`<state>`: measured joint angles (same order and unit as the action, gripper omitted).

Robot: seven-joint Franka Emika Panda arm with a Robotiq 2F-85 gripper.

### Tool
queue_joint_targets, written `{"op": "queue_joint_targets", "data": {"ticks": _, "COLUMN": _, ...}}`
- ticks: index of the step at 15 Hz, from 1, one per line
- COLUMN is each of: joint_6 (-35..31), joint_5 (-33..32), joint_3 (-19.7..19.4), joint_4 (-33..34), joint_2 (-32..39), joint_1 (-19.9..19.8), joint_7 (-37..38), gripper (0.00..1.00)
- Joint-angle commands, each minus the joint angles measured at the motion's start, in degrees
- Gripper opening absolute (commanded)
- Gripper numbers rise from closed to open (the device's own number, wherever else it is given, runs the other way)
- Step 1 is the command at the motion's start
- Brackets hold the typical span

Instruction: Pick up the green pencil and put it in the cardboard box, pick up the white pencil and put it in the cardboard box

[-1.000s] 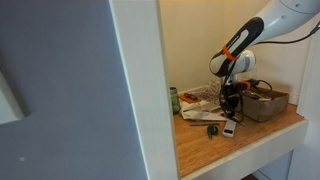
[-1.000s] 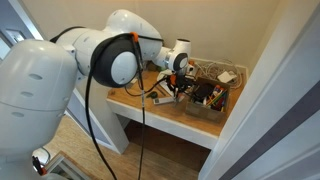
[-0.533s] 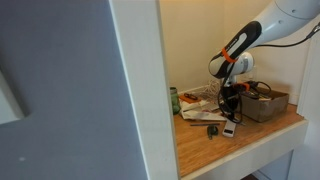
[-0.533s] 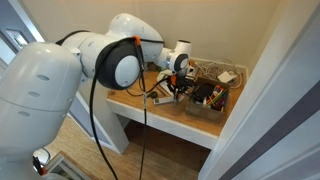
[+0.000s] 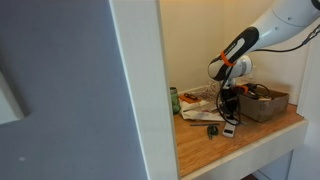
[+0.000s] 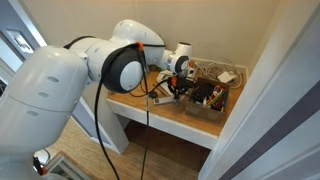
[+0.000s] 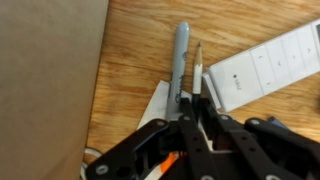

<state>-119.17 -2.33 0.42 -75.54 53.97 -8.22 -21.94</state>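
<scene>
The green pencil [image 7: 197, 68] is a thin dark stick lying over the wooden tabletop, tip pointing away from me. My gripper [image 7: 196, 100] is down at the tabletop, its two black fingers closing on the pencil's near end. In both exterior views the gripper [image 5: 229, 101] [image 6: 178, 91] hangs low just beside the cardboard box [image 5: 266, 104] [image 6: 207, 101], which holds clutter. A brown cardboard face [image 7: 50, 80] fills the left of the wrist view. A thicker pale grey pen [image 7: 181, 55] lies right beside the green pencil, parallel to it.
A white remote-like slab [image 7: 262, 66] [image 5: 229, 128] lies close by the pencil. White papers [image 5: 200, 110] [image 7: 153, 106] lie under and behind the gripper. A small green lump [image 5: 212, 130] and a green bottle [image 5: 174, 100] sit nearby. The shelf's front edge [image 5: 250, 150] is close.
The arm's upper links have shifted slightly. The gripper stays low at the same spot by the box.
</scene>
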Motion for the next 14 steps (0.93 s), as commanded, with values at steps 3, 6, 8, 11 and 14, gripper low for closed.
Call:
{"op": "queue_joint_targets", "data": {"ticks": 3, "joint_6": 2.13, "joint_5": 0.1, "joint_3": 0.48, "joint_4": 3.69, "joint_2": 1.88, "joint_1": -0.22, "joint_7": 0.57, "gripper": 0.05}}
{"op": "queue_joint_targets", "data": {"ticks": 6, "joint_6": 1.97, "joint_5": -0.29, "joint_3": 0.41, "joint_4": 1.65, "joint_2": -0.45, "joint_1": -0.04, "joint_7": 0.23, "gripper": 0.02}}
{"op": "queue_joint_targets", "data": {"ticks": 8, "joint_6": 1.49, "joint_5": -0.88, "joint_3": 0.15, "joint_4": -1.32, "joint_2": -3.46, "joint_1": 0.24, "joint_7": 0.08, "gripper": 0.02}}
{"op": "queue_joint_targets", "data": {"ticks": 11, "joint_6": 2.33, "joint_5": -1.43, "joint_3": -0.11, "joint_4": -4.95, "joint_2": -8.42, "joint_1": 0.35, "joint_7": -0.34, "gripper": 0.02}}
{"op": "queue_joint_targets", "data": {"ticks": 14, "joint_6": 3.92, "joint_5": -1.89, "joint_3": -0.7, "joint_4": -8.0, "joint_2": -13.53, "joint_1": 0.04, "joint_7": -0.07, "gripper": 0.02}}
